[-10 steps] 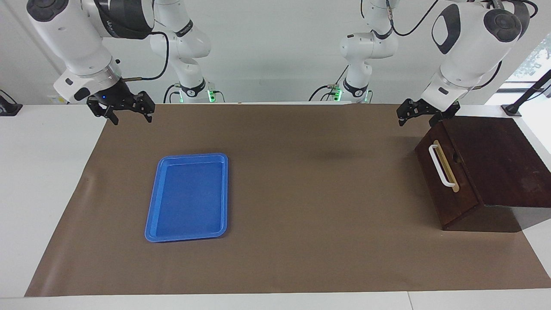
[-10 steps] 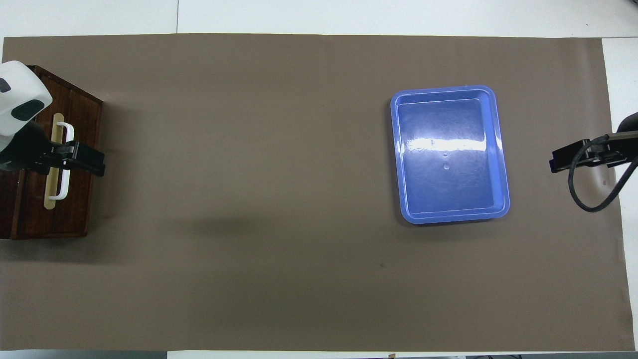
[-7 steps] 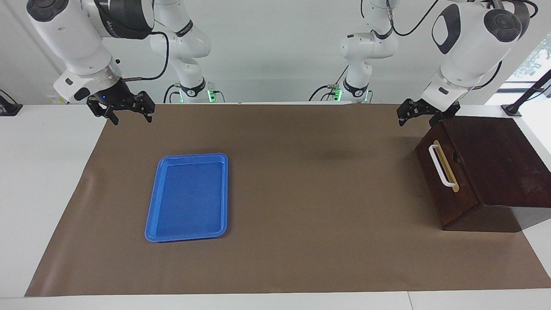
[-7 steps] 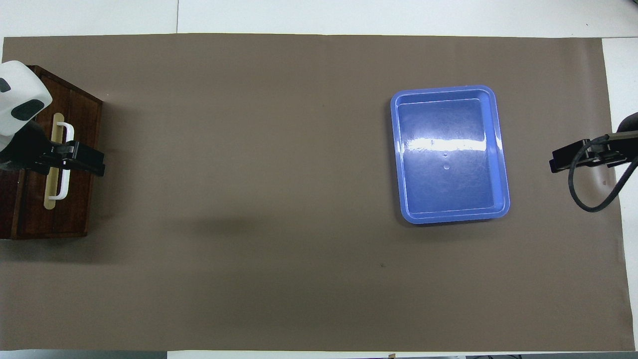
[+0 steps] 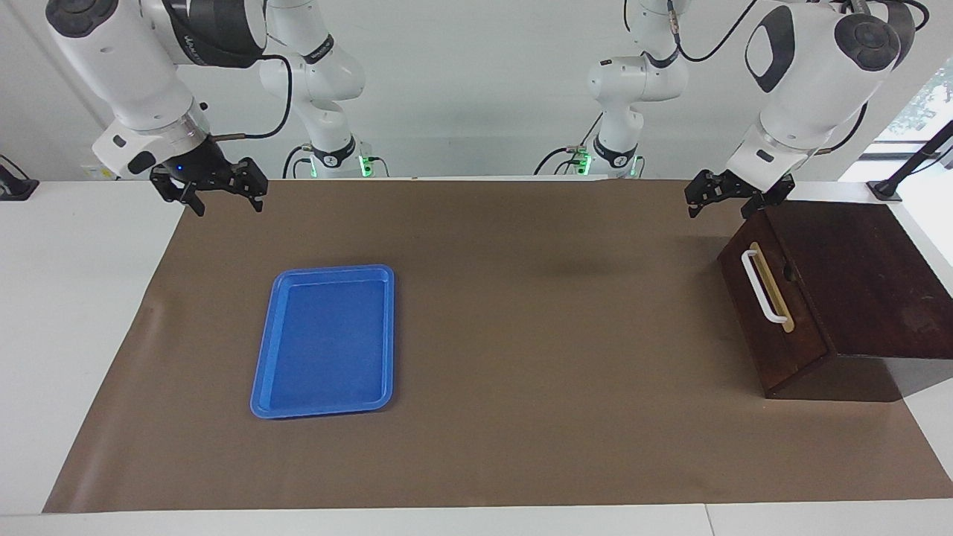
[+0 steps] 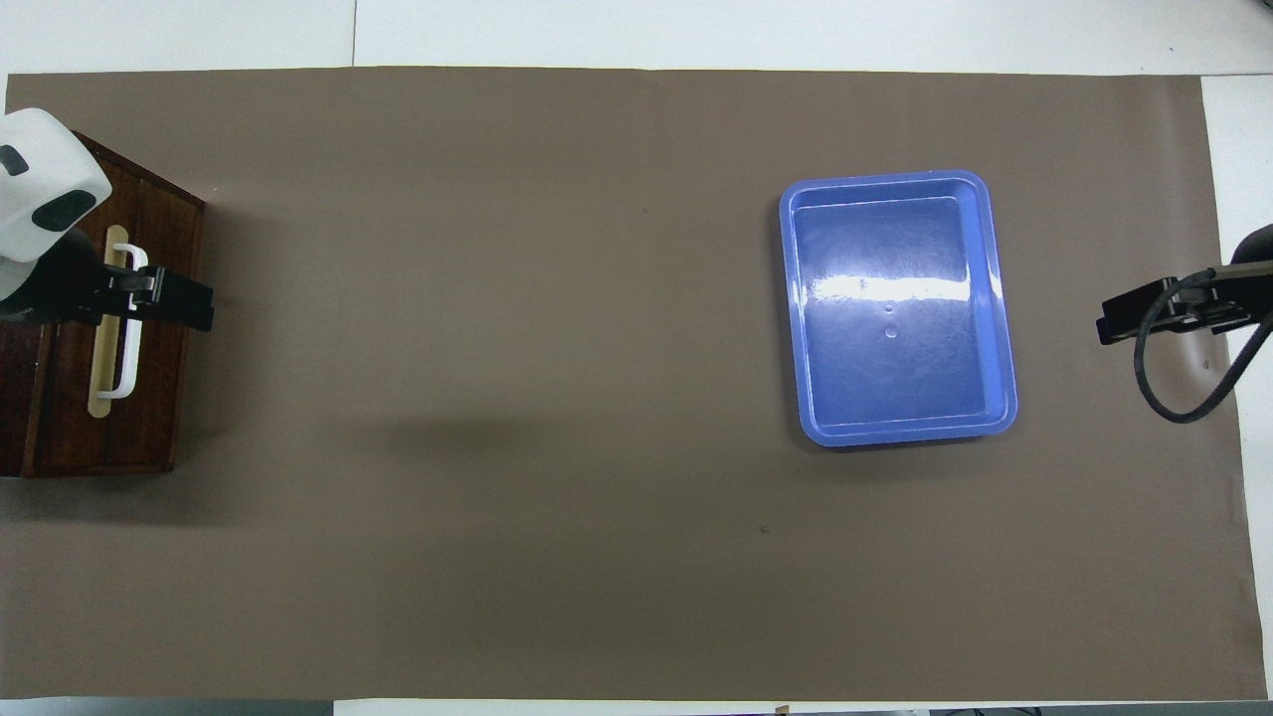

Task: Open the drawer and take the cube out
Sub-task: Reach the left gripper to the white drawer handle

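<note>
My worktop (image 5: 89, 313) is white, and a brown mat (image 5: 521, 387) covers almost all of it, leaving bare white strips at both ends and along the edge farthest from me. Most of that mat lies open, a broad stretch between the two things on it. At my left arm's end sits the dark wooden box (image 5: 864, 275), running off the mat's end edge, with the drawer (image 5: 767, 313) pushed in flush, its white handle (image 5: 759, 286) on a tan strip facing the mat's middle. The cube is not visible anywhere; the drawer is closed. Toward my right arm's end lies the blue tray (image 5: 327, 342), nothing in it, with clear mat all round it. There is lettering on my right arm's dark band, too small for me to read. My left tool (image 5: 728, 195) hangs in the air above the box's drawer front, jaws apart, holding nothing, clear of the handle. My right tool (image 5: 217, 192) waits over the mat near the middle of the edge at its own end, jaws wide too, gripping nothing.
</note>
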Robot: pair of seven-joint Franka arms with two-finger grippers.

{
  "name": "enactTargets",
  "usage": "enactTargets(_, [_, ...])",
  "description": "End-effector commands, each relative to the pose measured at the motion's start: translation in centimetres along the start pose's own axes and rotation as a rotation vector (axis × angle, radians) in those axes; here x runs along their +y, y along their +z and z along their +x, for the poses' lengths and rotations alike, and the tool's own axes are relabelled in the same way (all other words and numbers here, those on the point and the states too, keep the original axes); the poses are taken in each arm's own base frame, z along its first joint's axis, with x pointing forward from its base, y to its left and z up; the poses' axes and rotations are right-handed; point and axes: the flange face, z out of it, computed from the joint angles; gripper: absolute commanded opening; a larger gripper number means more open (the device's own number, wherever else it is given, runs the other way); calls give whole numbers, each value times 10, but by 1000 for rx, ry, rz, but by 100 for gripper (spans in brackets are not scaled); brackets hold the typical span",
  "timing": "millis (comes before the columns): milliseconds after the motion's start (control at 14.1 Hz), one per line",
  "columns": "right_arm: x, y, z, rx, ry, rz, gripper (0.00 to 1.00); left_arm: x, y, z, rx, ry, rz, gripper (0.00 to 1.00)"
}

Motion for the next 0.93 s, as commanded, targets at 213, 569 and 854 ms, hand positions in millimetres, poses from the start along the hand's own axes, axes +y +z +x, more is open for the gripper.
enactTargets(213, [1, -3, -4, 4, -22, -18, 100, -9, 69, 7, 79, 146, 242, 100])
enactTargets(569, [1, -2, -4, 2, -22, -18, 100, -33, 135, 23, 119, 247, 376, 100])
enactTargets(854, [2, -2, -4, 2, -21, -18, 100, -42, 164, 16, 133, 257, 363, 100])
